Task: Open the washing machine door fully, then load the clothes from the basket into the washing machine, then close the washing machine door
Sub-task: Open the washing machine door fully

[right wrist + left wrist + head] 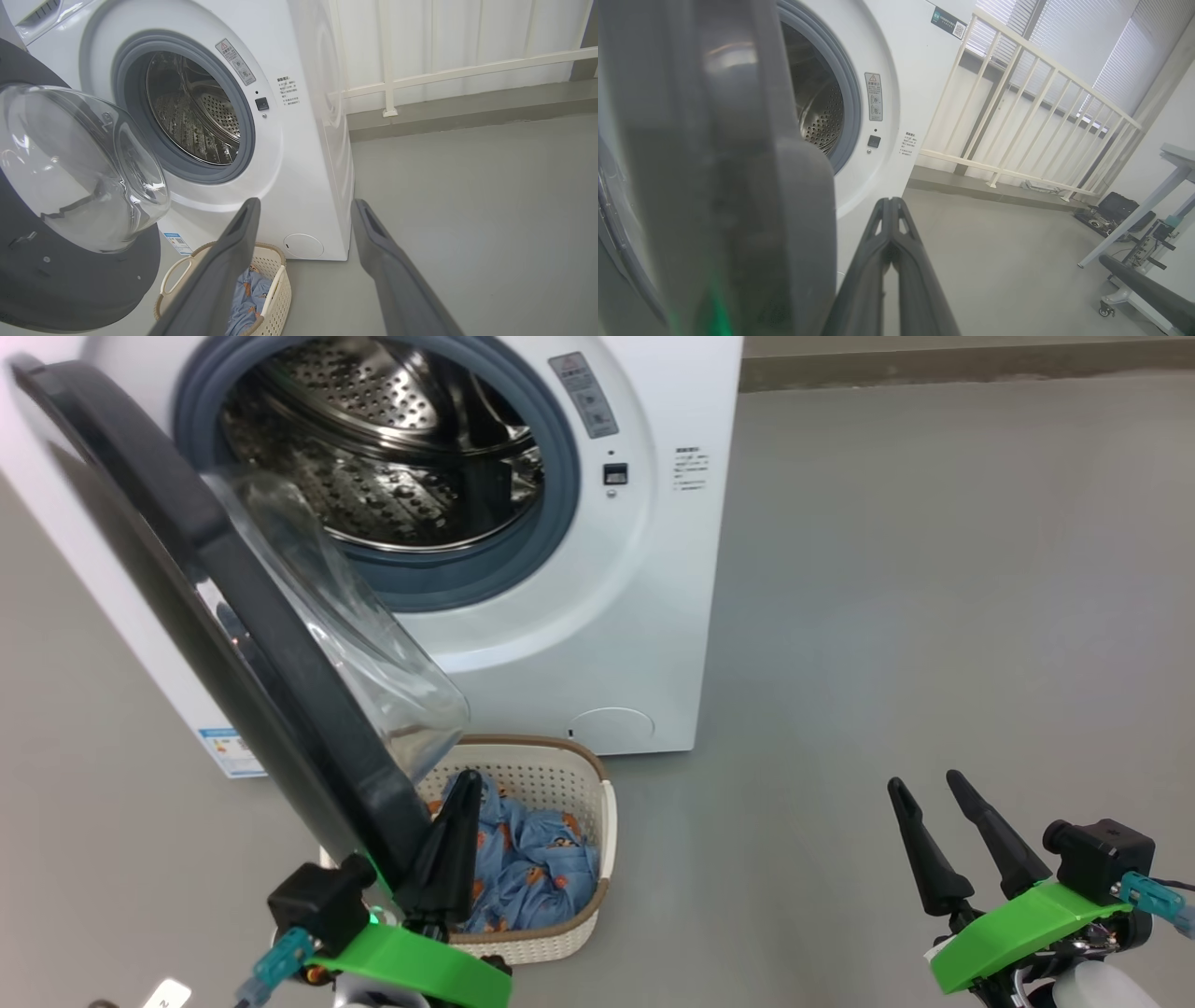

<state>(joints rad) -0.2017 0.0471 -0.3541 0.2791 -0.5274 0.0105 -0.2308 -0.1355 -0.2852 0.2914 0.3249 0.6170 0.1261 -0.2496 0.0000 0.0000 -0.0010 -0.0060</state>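
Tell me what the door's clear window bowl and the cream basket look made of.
Clear bulging window of the black-rimmed round door: likely glass or clear plastic, glossy, with bright reflections. Cream perforated basket with brown rim: seemingly moulded plastic, matt, with even holes.

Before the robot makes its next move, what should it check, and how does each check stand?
1. Door swung fully back: not ok, it overhangs the basket.
2. Drum empty: ok.
3. Clothes in basket: ok.
4. Left fingers shut: ok.
5. Left fingers touching the door's edge: cannot tell.
6. Right fingers open, holding nothing: ok.
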